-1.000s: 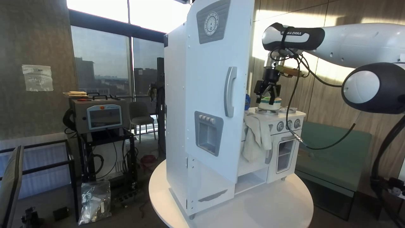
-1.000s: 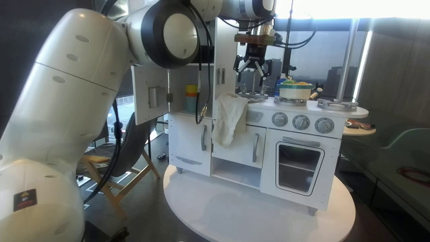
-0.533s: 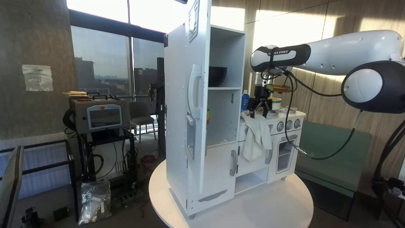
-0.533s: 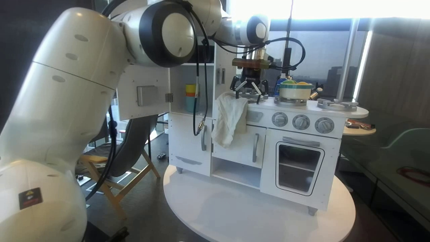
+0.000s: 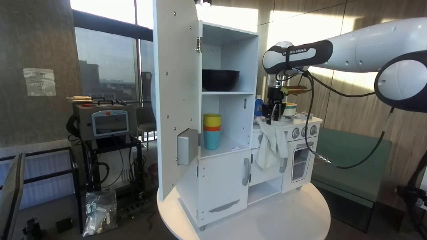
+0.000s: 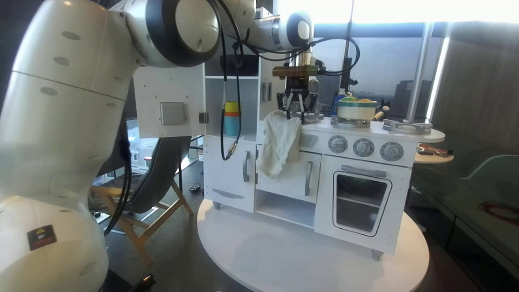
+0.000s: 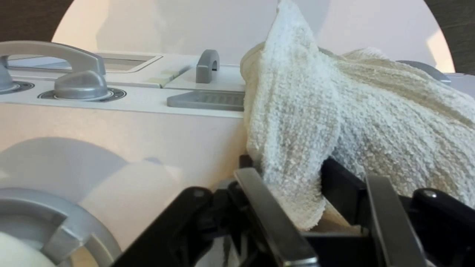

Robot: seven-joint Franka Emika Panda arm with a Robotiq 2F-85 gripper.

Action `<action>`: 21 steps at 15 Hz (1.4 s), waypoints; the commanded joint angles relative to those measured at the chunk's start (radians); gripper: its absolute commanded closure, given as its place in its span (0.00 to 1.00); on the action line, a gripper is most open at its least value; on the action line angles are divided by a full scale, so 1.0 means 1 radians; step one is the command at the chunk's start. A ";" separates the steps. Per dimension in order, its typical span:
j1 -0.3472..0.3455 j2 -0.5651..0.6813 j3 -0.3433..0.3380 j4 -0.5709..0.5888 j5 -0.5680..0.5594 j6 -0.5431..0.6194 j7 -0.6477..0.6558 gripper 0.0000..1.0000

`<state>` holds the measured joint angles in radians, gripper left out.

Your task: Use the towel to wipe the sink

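Observation:
The pale cream towel [image 6: 279, 142] hangs over the front edge of the toy kitchen counter, in both exterior views. My gripper [image 6: 295, 118] points down at the towel's upper end. In the wrist view a bunched fold of the towel [image 7: 297, 96] stands between the fingers of the gripper [image 7: 287, 165]. The jaws are partly closed, with a clear gap still between them and the fold uncompressed. The grey sink [image 6: 313, 118] lies just behind the gripper, mostly hidden by it and by the towel.
A white pot with a teal rim [image 6: 357, 109] sits on a burner right of the sink. A blue bottle [image 5: 258, 106] stands behind the counter. The cabinet door [image 5: 176, 83] hangs wide open; stacked cups [image 5: 212, 131] and a black bowl [image 5: 220, 80] are on shelves.
My gripper has come down from above the sink area to the towel, and its jaws have narrowed around the fold. The towel shifted slightly. The cabinet door has swung wider.

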<state>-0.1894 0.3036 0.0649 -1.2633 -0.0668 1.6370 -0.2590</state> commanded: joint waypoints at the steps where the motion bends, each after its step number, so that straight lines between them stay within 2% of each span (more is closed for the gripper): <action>1: 0.012 -0.051 -0.006 -0.073 -0.034 0.051 0.044 0.80; 2: 0.012 -0.054 -0.006 -0.076 -0.034 0.050 0.055 0.88; 6: -0.006 -0.029 -0.007 -0.017 0.025 0.022 0.098 0.92; 10: -0.027 -0.002 -0.013 0.034 0.090 0.078 0.123 0.87; 16: -0.015 0.032 -0.006 0.097 0.067 0.207 0.119 0.88; 21: 0.024 0.093 0.005 0.242 0.021 0.298 0.088 0.88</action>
<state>-0.1897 0.3344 0.0650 -1.1546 -0.0063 1.8923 -0.1535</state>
